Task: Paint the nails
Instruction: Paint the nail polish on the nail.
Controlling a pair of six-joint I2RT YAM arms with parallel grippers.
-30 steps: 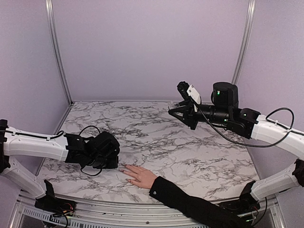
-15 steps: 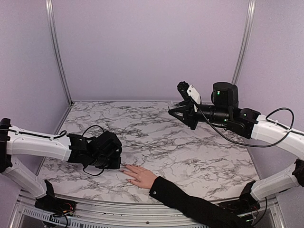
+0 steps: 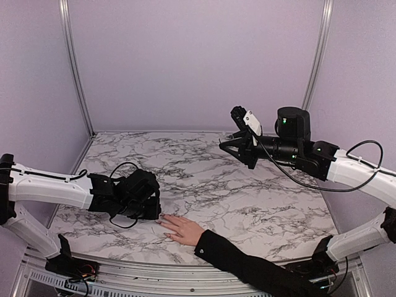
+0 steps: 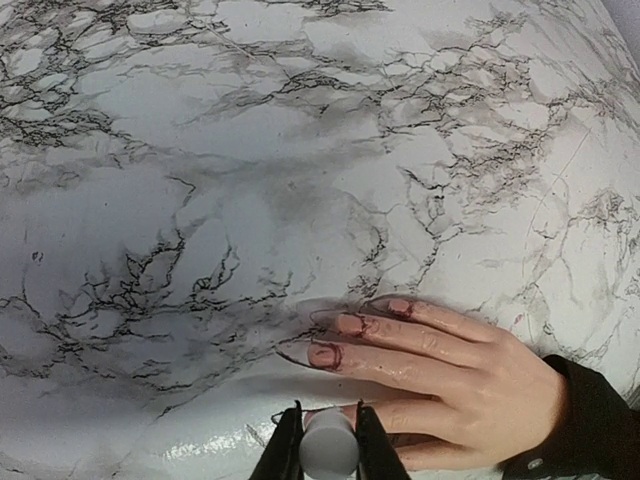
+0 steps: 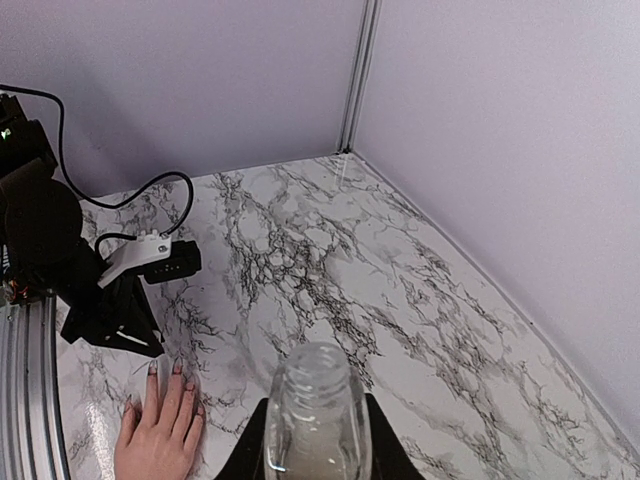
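Note:
A pale hand (image 3: 184, 229) in a black sleeve (image 3: 247, 266) lies flat on the marble table (image 3: 247, 185), fingers pointing left. Its nails (image 4: 323, 354) are pinkish, with dark red smears round three of them. My left gripper (image 4: 326, 414) is shut on a grey round cap (image 4: 329, 446), right over the nearest finger, whose nail is mostly hidden behind the cap. From above, the left gripper (image 3: 154, 212) sits at the fingertips. My right gripper (image 5: 316, 404) is shut on a clear open-necked bottle (image 5: 318, 385). The right gripper (image 3: 225, 146) hangs high over the table's back right.
Lilac walls with metal corner posts (image 3: 74, 68) close in the table on three sides. A metal rail (image 3: 154, 275) runs along the near edge. In the right wrist view the left arm's black cable (image 5: 150, 190) loops above the hand (image 5: 158, 432).
My left gripper has slid a little to the right, closer to the hand's fingertips. The right arm and the hand have stayed still.

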